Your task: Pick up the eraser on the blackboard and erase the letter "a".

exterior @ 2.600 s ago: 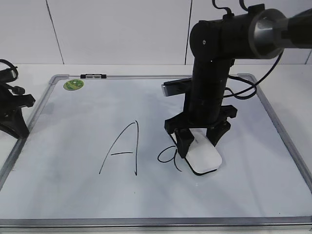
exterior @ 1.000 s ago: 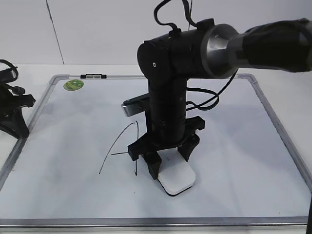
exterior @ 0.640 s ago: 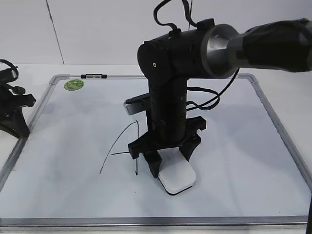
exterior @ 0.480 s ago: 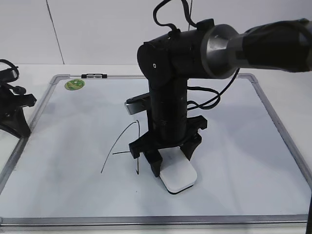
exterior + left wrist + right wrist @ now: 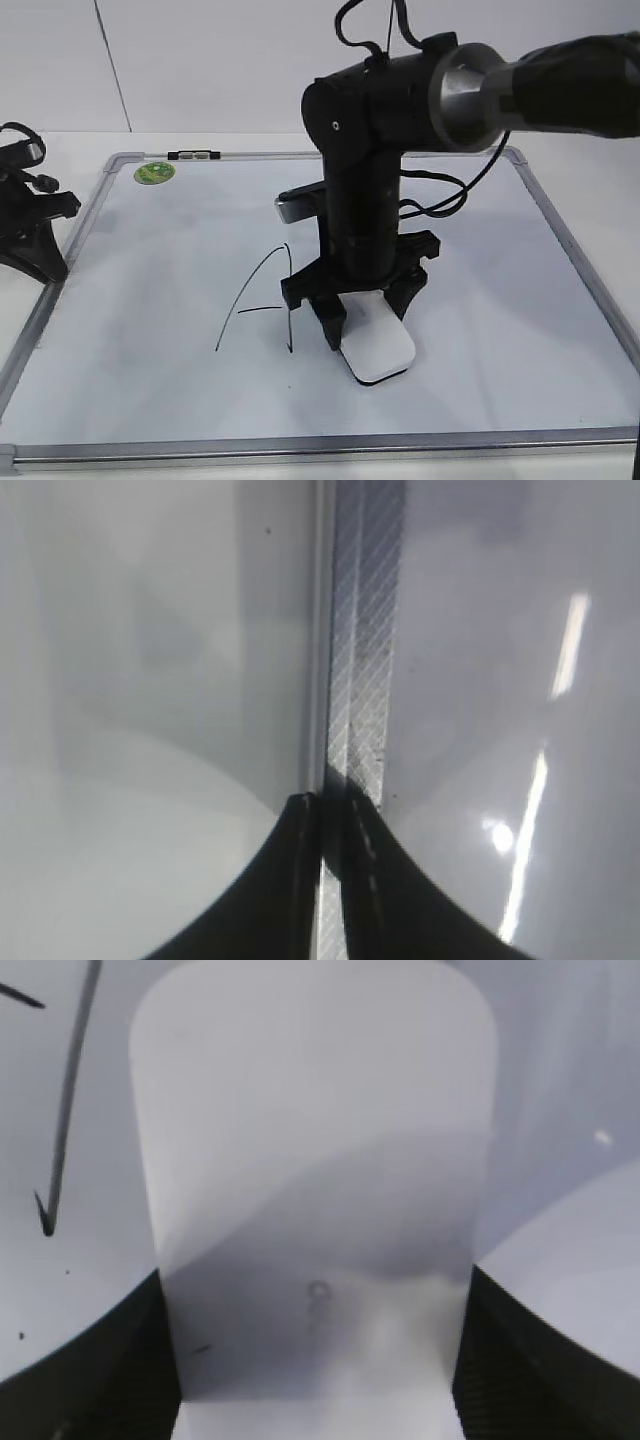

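The white eraser (image 5: 378,347) lies flat on the blackboard (image 5: 120,280), just right of the capital "A" (image 5: 260,309). My right gripper (image 5: 365,322) is shut on the eraser, one finger on each long side. In the right wrist view the eraser (image 5: 315,1160) fills the middle between my gripper's (image 5: 315,1370) dark fingers, with a stroke of the "A" (image 5: 70,1090) at its left. No small letter "a" shows in any view. My left gripper (image 5: 35,225) rests at the board's left edge. In its wrist view it (image 5: 326,806) is shut over the metal frame (image 5: 365,660).
A round green sticker (image 5: 154,172) and a small black-and-white clip (image 5: 190,156) sit at the board's far left corner. A black cable (image 5: 470,195) hangs behind the right arm. White table surrounds the board.
2.6 s ago the small "a" showed left of the eraser. My right gripper slid the eraser left over that spot, then a little back to the right. The "a" no longer shows.
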Controlling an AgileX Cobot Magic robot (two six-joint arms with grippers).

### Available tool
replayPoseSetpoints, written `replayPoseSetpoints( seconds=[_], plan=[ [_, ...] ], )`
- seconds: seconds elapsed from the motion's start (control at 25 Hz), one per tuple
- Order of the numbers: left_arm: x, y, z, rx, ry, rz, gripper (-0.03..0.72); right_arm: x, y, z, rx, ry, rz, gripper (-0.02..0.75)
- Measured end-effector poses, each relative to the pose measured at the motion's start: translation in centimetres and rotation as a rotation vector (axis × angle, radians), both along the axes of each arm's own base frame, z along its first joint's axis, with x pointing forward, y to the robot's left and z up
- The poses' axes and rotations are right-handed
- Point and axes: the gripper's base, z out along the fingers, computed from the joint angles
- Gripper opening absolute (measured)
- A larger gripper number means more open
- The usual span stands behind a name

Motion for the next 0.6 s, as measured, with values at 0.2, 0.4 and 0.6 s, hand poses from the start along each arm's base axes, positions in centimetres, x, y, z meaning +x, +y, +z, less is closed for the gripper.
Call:
replayPoseSetpoints(
  seconds=[0.2,0.4,0.6],
  plan=[
    [0.0,0.0,0.0,0.013,0.007,0.012,0.014,0.6,-0.9,0.0,-0.001,-0.002,-0.026,0.540],
    [0.0,-0.1,0.0,0.019,0.013,0.018,0.014,1.4,-1.9,0.0,-0.002,-0.004,-0.057,0.540],
    [-0.1,-0.1,0.0,0.020,0.016,0.023,0.014,2.8,-4.2,0.0,-0.005,-0.006,-0.118,0.540]
  ],
)
